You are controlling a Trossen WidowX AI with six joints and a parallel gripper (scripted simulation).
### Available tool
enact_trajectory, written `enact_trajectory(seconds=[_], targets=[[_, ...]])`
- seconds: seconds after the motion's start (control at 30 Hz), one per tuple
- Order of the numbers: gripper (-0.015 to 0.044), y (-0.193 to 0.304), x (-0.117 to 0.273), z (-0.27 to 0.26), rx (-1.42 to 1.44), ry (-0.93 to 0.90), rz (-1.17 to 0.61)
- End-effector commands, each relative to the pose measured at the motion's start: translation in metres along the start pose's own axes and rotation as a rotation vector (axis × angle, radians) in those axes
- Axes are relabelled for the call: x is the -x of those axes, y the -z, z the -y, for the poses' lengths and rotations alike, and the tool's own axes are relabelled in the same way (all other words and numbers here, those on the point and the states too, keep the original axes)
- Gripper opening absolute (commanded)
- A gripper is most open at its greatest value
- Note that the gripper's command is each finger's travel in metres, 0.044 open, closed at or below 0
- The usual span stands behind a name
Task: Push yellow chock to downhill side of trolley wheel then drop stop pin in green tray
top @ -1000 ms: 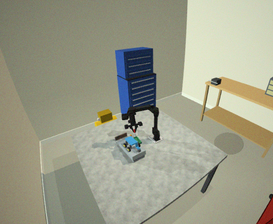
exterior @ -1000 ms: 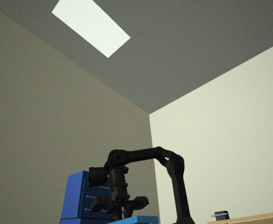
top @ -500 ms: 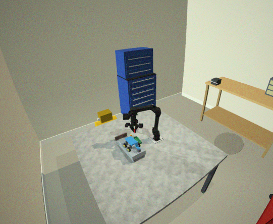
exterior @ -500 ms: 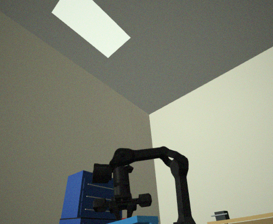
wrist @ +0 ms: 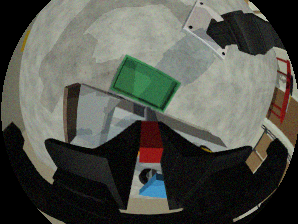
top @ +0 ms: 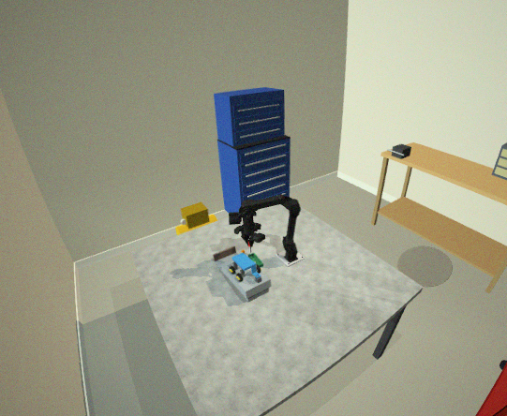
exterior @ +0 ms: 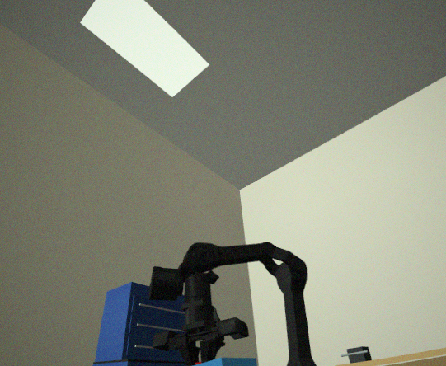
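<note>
Above the ramp [top: 260,291], nearly shut jaws [top: 249,245] [exterior: 199,359] grip what seems the red-headed pin [top: 249,246] [wrist: 150,154]

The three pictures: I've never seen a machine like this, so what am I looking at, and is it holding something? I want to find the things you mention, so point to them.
The machine is one black jointed arm [top: 293,225] [exterior: 293,313] bolted to a table [top: 313,328], with a claw [top: 249,244] [wrist: 148,125] at its end. The top picture looks down across the room. The exterior one looks steeply upward, mostly at wall and ceiling. The wrist one looks past the claw's two dark fingers.

On the table is a grey ramp [top: 257,291] carrying a small blue trolley [top: 244,260] [exterior: 230,362] [wrist: 155,188] with wheels. Beside it lies a green tray [top: 256,260] [wrist: 144,82].

The claw is shut on the red-headed pin [wrist: 150,145].
</note>
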State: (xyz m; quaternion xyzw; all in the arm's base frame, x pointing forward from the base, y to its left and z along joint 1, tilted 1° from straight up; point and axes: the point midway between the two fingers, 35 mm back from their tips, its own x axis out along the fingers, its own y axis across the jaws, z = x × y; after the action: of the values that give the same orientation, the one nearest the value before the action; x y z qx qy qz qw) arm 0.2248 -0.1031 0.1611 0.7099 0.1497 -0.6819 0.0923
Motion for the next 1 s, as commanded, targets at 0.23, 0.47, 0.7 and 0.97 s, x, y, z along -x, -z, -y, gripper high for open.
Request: enact_trajectory(seconds=[0.23,0.47,0.7,0.97], targets=[[0.0000,0.001,0.002,0.001,-0.310,-0.064,0.025],[0.0000,0.001,0.002,0.002,-0.330,-0.068,0.026],[0.0000,-0.009,-0.012,0.004,-0.371,-0.073,0.032],[0.0000,-0.014,-0.020,0.005,-0.389,-0.089,0.039]])
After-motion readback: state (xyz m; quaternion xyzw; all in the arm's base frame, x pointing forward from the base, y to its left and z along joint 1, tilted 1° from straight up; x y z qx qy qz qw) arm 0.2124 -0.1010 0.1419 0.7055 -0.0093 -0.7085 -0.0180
